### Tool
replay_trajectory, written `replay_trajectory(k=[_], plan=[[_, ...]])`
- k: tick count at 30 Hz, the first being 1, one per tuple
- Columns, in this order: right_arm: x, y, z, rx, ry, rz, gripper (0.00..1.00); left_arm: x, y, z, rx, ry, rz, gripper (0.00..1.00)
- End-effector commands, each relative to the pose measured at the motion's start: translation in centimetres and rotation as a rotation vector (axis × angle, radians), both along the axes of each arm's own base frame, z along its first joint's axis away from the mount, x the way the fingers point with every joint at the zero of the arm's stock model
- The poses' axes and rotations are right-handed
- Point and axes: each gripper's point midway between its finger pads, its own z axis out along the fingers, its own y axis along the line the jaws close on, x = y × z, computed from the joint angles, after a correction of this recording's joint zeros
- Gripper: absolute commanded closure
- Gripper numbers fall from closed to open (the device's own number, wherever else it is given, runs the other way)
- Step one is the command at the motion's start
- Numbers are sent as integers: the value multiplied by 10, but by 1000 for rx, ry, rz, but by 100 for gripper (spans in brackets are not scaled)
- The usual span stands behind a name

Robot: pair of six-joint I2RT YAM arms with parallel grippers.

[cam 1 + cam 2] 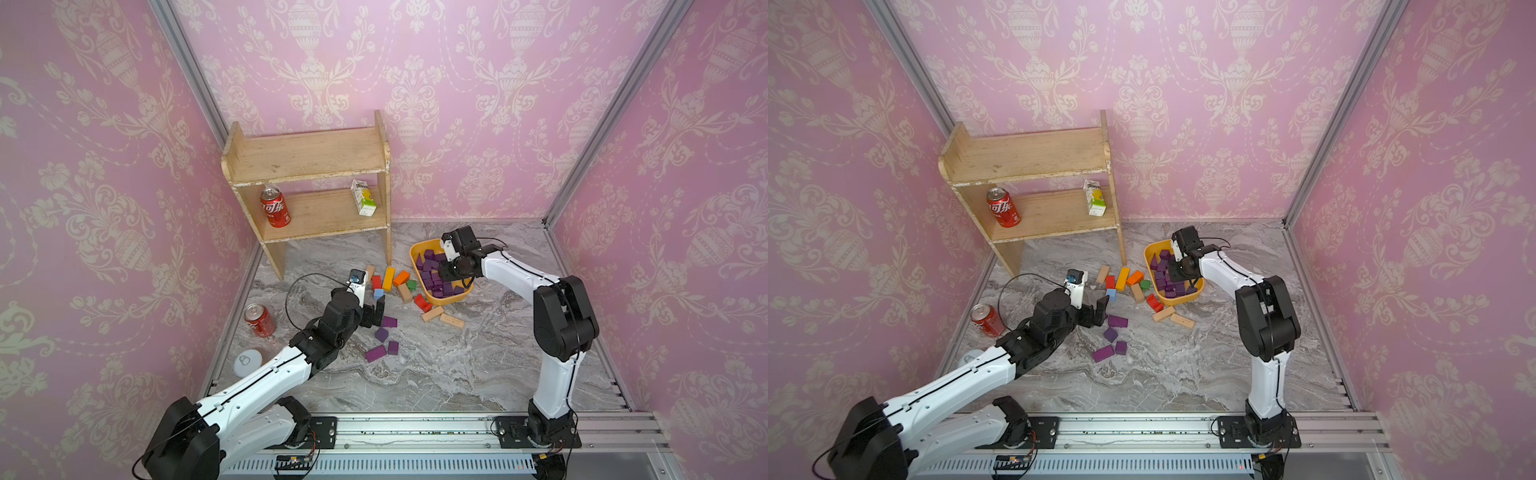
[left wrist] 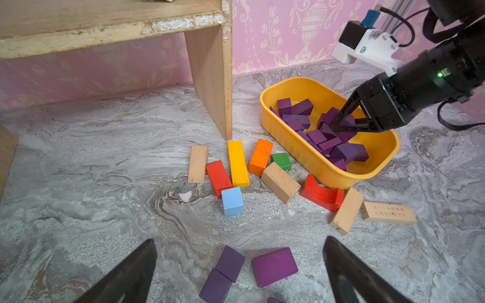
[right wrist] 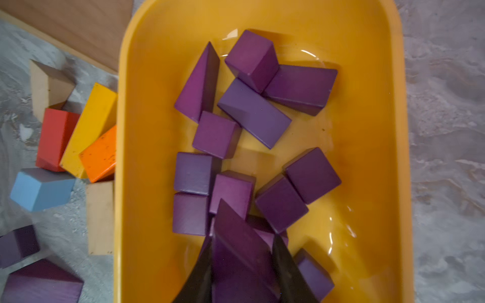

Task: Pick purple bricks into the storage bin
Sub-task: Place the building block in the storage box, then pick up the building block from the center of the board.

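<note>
The yellow-orange storage bin [image 1: 415, 250] [image 1: 1149, 252] [image 2: 325, 168] [image 3: 147, 131] holds several purple bricks [image 1: 434, 277] [image 3: 252, 112]. My right gripper [image 1: 444, 271] [image 1: 1173, 272] [image 2: 334, 127] [image 3: 242, 236] hangs low over that pile, shut on a purple brick [image 3: 236, 251] that shows between its fingers. Several more purple bricks [image 1: 389, 321] [image 1: 1117, 321] [image 2: 274, 266] lie loose on the marble floor. My left gripper [image 1: 376, 309] [image 1: 1096, 309] [image 2: 239, 239] stands open just above them, its fingers wide apart and holding nothing.
Red, yellow, orange, green, light-blue and tan blocks [image 1: 388, 279] [image 2: 237, 164] lie between the loose bricks and the bin. A wooden shelf [image 1: 307, 153] at the back holds a cola can [image 1: 275, 206] and a carton [image 1: 363, 198]. Another can [image 1: 259, 320] and a white disc [image 1: 247, 363] sit left.
</note>
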Motion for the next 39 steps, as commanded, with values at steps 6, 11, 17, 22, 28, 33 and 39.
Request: replay_trajectory(k=[6, 11, 17, 22, 28, 33, 39], plan=[[3, -41, 1, -164, -6, -71, 70, 13, -13, 6, 16, 0, -44, 1], [-2, -43, 7, -147, -27, -75, 51, 19, -21, 6, 24, 6, -65, 1], [-12, -43, 35, -127, -70, -61, 42, 22, -31, 4, 24, 32, -101, 1], [-39, -42, 65, -68, -128, -35, 41, 23, -36, 15, 19, 41, -116, 1], [-87, -34, 73, 48, -140, -19, 39, 18, -38, 1, -1, 113, -117, 1], [-127, -18, 69, 31, -145, 53, 38, 13, -62, -7, -86, 156, -214, 1], [-153, -3, 65, 95, -176, 105, 37, 12, -62, -6, -126, 187, -180, 1]])
